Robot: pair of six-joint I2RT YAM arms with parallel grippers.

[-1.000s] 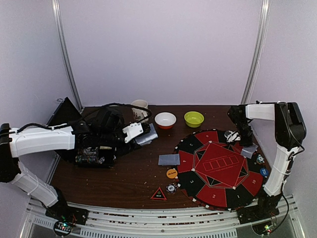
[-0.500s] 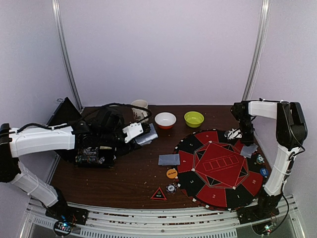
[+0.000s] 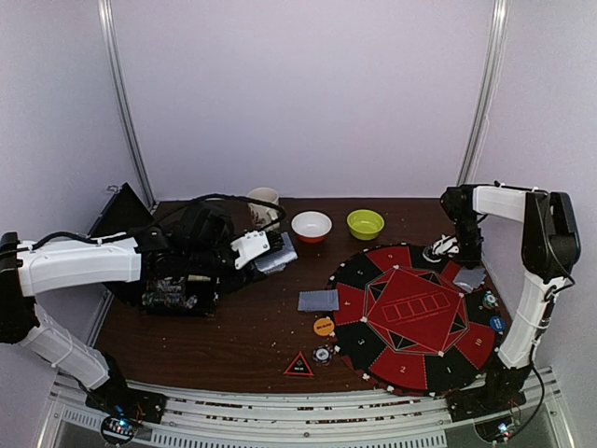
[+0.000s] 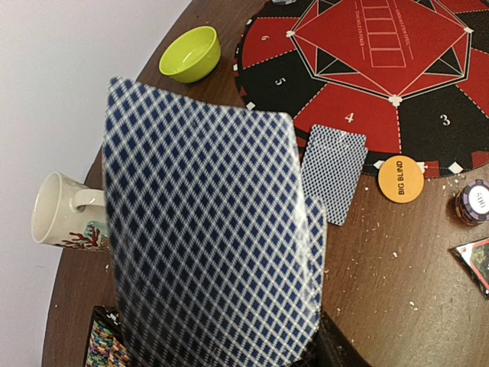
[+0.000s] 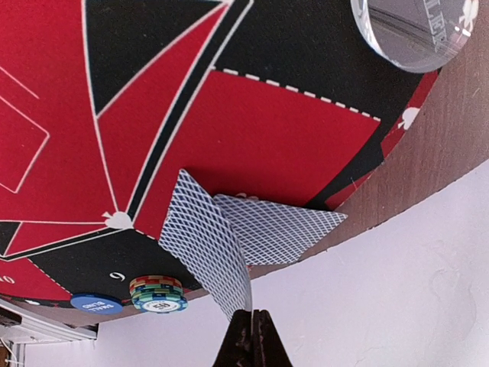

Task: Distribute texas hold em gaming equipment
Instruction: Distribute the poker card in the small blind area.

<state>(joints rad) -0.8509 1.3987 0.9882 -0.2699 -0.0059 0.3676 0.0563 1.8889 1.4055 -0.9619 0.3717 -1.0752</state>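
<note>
- My left fingers (image 3: 278, 250) stand part-way open, clamped on a deck of cards (image 4: 206, 229). The deck's blue-checked backs face the wrist camera. It is held off the table (image 3: 233, 327), over the left half towards the far edge.
- My right fingers (image 5: 252, 332) are pinched fully together on one corner of a lifted card (image 5: 206, 237). The card hangs tilted over the round red-and-black mat (image 5: 267, 145), at the part of its rim next to the table's right edge.
- A flat card (image 5: 279, 229) lies face down below it, across the mat's rim and partly onto the wood. The two overlap in the wrist view, and I cannot tell whether they touch.
- A loose card (image 4: 335, 172) lies face down on the wood, just beside the mat's left rim, by sector 4. It may be one card or two stacked; I cannot tell.
- The orange disc (image 4: 400, 178), marked BIG BLIND, is on the wood just beside the mat's near-left rim.
- The near chip stack (image 4: 474, 202) sits close to the orange disc. The triangular marker (image 4: 477, 256), black edged red, is beyond it towards the near edge.
- The blue disc (image 5: 95, 303) and the right-edge chip stack (image 5: 159, 294) sit near each other on the mat's rim, by the right edge.
- The clear disc (image 5: 416, 30) is on the mat's far rim.
- Along the far edge are the cream mug (image 4: 65, 219), the white bowl (image 3: 312, 225) and the green bowl (image 4: 191, 53).
- A black case (image 3: 177, 275) sits at the left edge, with racked chips (image 4: 107, 344) under my left arm.
</note>
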